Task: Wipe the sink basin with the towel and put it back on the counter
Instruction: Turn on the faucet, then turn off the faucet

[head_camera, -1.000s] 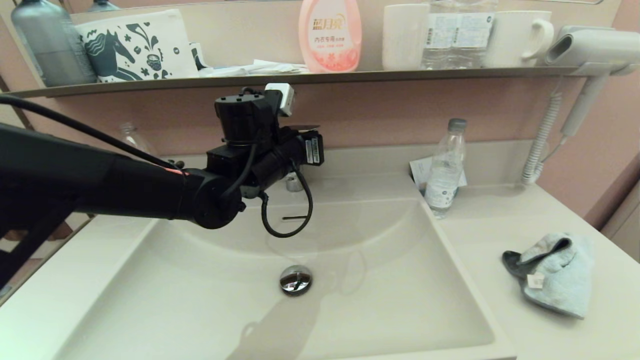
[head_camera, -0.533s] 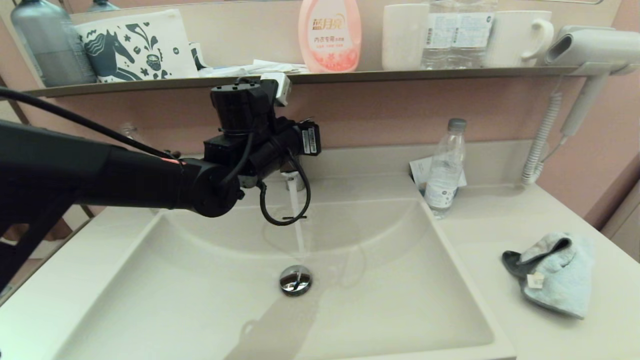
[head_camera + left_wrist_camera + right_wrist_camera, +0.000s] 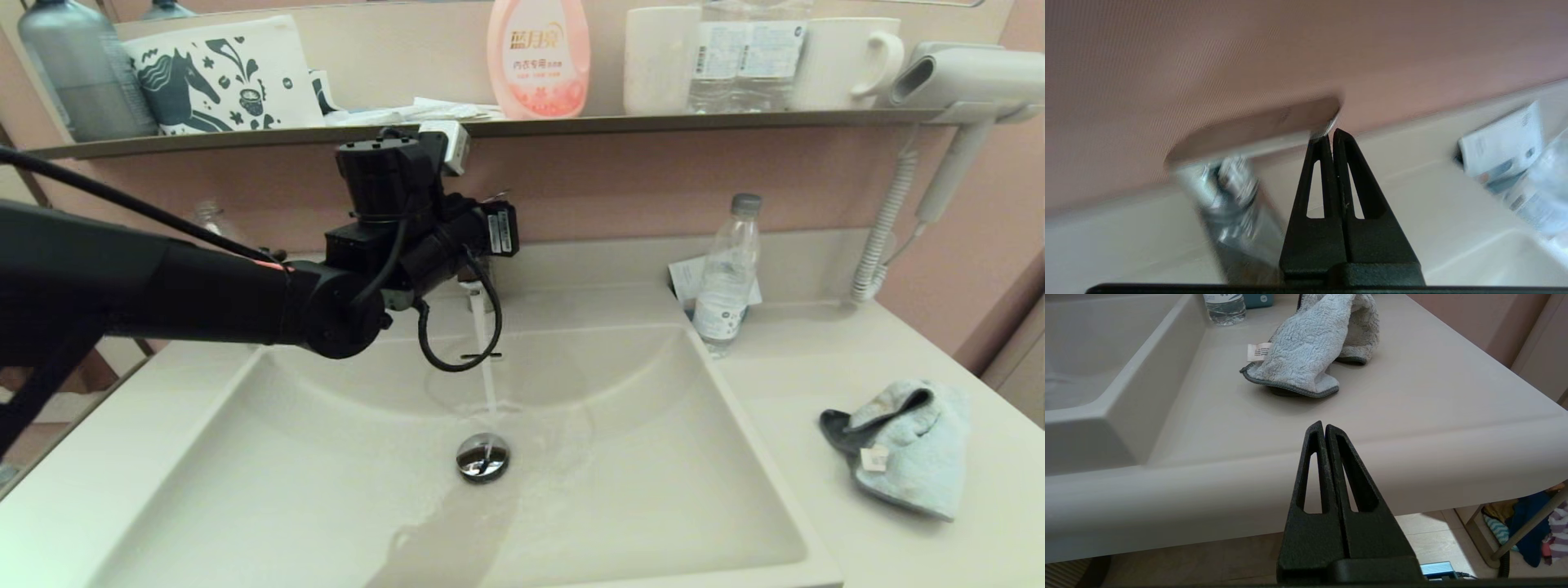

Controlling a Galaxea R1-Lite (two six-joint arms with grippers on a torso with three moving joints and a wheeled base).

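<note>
Nearest me, my right gripper [image 3: 1324,428] sits parked just in front of the counter's [image 3: 1412,400] front edge, fingers pressed together on nothing, aimed at the towel [image 3: 902,449], which lies crumpled at the lower right of the head view, untouched. In mid-frame the sink basin [image 3: 669,506] is wetter than a second ago: water [image 3: 487,384] now falls onto the drain plug [image 3: 482,456] and spreads, so wiping can follow. Farther back, my left gripper [image 3: 1332,134] is closed, its tips under the faucet lever [image 3: 1257,126]; the arm hides the faucet in the head view.
</note>
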